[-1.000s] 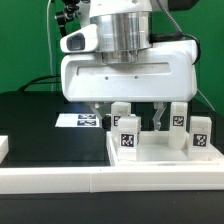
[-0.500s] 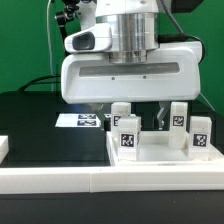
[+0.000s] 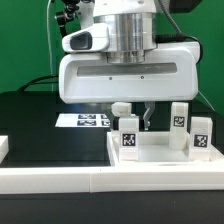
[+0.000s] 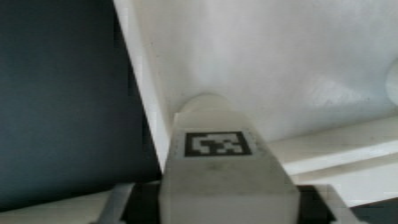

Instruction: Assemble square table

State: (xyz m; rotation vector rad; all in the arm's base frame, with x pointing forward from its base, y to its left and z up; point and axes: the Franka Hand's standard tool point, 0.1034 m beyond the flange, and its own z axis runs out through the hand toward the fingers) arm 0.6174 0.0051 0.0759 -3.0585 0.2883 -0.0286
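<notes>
The square tabletop point(image 3: 160, 152) lies flat on the black table surface point(image 3: 40, 125), at the exterior view's right, with its raised rim facing up. Four white block legs stand upright on or at the tabletop, each bearing at least one black-and-white tag. Leg one point(image 3: 128, 136) stands at the tabletop's near side, toward the exterior view's left. Leg two point(image 3: 121, 109) stands just behind leg one, under the gripper. Leg three point(image 3: 179, 116) stands toward the tabletop's far right. Leg four point(image 3: 201, 135) stands at the tabletop's right edge, nearest that rim.

The gripper point(image 3: 127, 110) hangs low over the tabletop's left half. In the exterior view two dark fingers show, one at each side of leg one. In the wrist view a tagged white leg point(image 4: 221, 160) sits between the two fingers point(image 4: 134, 197), which stand narrow at its sides; whether the pads press on it cannot be told.

One marker board point(image 3: 82, 120) lies flat beyond the tabletop's left side.
</notes>
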